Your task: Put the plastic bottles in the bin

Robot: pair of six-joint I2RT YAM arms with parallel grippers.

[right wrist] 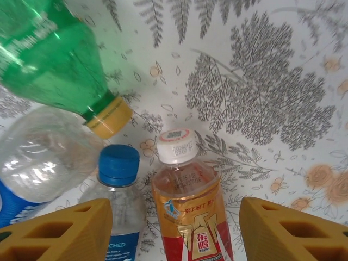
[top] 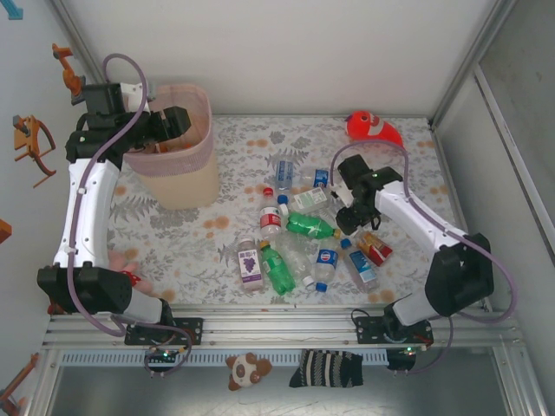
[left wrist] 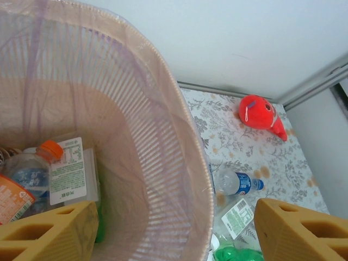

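Where the bin (top: 186,186) stands at upper left in the top view, the left gripper (top: 176,123) hangs over it, jaws spread and empty; an orange-capped bottle (left wrist: 32,166) lies inside among others. Centre-right, amid loose plastic bottles (top: 299,227), the right gripper (right wrist: 175,228) straddles a white-capped bottle (right wrist: 185,201), jaws apart, not touching it.

Both arms out, both sets of jaws apart.
Your left arm (top: 87,204) rises from its base along the left side, bends at the top and turns its wrist to the right, with the left gripper (top: 180,121) high at the far end, its yellow fingers (left wrist: 49,234) spread wide. Your right arm (top: 416,217) folds at the elbow on the right and reaches inward toward the middle, the right gripper (top: 347,224) pointing down and low, its fingers (right wrist: 293,231) parted with a clear gap between them.
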